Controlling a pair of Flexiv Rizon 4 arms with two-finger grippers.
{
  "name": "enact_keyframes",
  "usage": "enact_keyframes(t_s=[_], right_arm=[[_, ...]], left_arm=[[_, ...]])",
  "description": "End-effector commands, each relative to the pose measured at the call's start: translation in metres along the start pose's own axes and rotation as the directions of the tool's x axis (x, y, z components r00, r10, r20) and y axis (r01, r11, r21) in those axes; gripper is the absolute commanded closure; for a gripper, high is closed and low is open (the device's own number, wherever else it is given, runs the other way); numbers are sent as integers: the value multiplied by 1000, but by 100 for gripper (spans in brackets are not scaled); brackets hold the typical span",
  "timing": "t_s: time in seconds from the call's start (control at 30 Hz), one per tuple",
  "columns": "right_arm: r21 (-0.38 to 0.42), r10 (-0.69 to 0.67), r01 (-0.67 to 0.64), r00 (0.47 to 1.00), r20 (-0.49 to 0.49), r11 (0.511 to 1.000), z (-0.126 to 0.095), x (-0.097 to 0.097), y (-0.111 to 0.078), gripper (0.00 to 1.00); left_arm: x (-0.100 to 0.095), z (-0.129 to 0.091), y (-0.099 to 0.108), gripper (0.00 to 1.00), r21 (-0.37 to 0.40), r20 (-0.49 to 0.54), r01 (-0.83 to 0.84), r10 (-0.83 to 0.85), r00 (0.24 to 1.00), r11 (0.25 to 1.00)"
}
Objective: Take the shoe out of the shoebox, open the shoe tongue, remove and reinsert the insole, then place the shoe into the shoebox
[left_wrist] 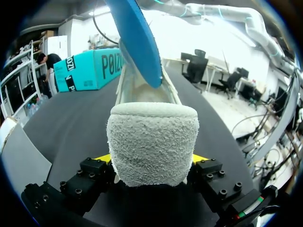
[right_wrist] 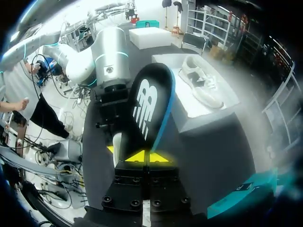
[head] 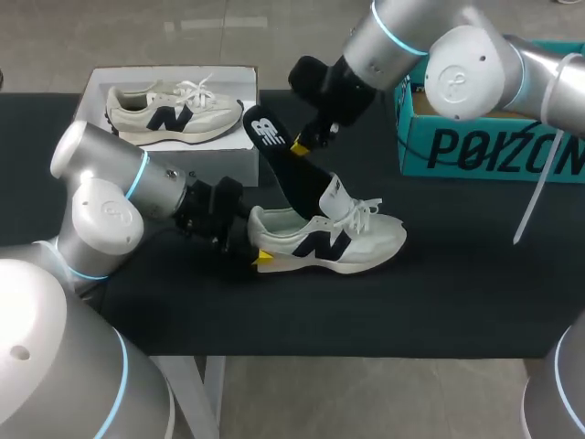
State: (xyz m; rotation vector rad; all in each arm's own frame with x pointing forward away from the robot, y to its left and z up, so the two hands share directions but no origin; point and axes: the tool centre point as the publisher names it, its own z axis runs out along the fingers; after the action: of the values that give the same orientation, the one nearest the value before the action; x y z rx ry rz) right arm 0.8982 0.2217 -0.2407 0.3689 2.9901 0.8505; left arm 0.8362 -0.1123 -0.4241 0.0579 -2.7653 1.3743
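Note:
A white sneaker [head: 329, 240] with a dark logo lies on its sole in the middle of the black table. My left gripper [head: 260, 259] has both fingers against the sides of its heel, and in the left wrist view the fuzzy heel [left_wrist: 151, 142] fills the gap between the yellow tips [left_wrist: 151, 161]. The insole [head: 288, 165], black on top with a white logo and blue underneath [left_wrist: 137, 42], slants up out of the shoe's opening. My right gripper [head: 302, 144] is shut on its upper part. In the right wrist view the insole [right_wrist: 147, 109] runs ahead of the shut tips [right_wrist: 144, 157].
A white shoebox [head: 91, 91] at the back left holds a second sneaker [head: 174, 110], which the right wrist view shows too [right_wrist: 201, 82]. A teal box [head: 475, 146] stands at the back right, under my right arm. A pale strap [head: 535, 197] hangs beside it.

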Motion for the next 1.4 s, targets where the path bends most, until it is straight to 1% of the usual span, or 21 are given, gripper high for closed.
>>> enact_keyframes(t_s=[0.03,0.1,0.2,0.27,0.33,0.43,0.57,0.73,0.8,0.97,1.23,1.3,1.4], right_arm=[[0,0,0,1000,1,1000,0,0,0,100],[0,0,0,1000,1,1000,0,0,0,100],[-67,123,-120,991,49,990,-13,-9,21,100],[-127,214,-204,975,63,971,-23,-12,31,100],[-166,271,-255,959,80,952,-34,-15,38,100],[-211,361,-336,928,90,918,-51,-15,44,100],[-261,446,-411,891,88,874,-68,-7,50,100],[-332,566,-521,823,46,786,-89,10,52,100],[-356,577,-531,816,29,769,-97,19,52,100],[-357,550,-512,835,7,782,-111,40,48,100],[-317,503,-485,864,-31,815,-128,54,25,100],[-318,507,-494,860,-45,809,-133,59,23,100],[-331,514,-490,858,-19,806,-143,64,15,100]], left_arm=[[0,3,1,100,-2,0,0,0,1000,1000],[0,3,1,100,-2,0,0,0,1000,1000],[0,3,1,100,-2,0,0,0,1000,1000],[0,3,1,100,-2,0,0,0,1000,1000],[0,3,1,100,-2,0,0,0,1000,1000],[0,3,1,100,-2,0,0,0,1000,1000],[0,3,1,100,-2,0,0,0,1000,1000],[0,3,1,100,-2,0,0,0,1000,1000],[0,3,1,100,-2,0,0,0,1000,1000],[0,3,1,100,-2,0,0,0,1000,1000],[0,3,1,100,-2,0,0,0,1000,1000],[0,3,1,100,-2,0,0,0,1000,1000],[0,3,1,100,-2,0,0,0,1000,1000]])
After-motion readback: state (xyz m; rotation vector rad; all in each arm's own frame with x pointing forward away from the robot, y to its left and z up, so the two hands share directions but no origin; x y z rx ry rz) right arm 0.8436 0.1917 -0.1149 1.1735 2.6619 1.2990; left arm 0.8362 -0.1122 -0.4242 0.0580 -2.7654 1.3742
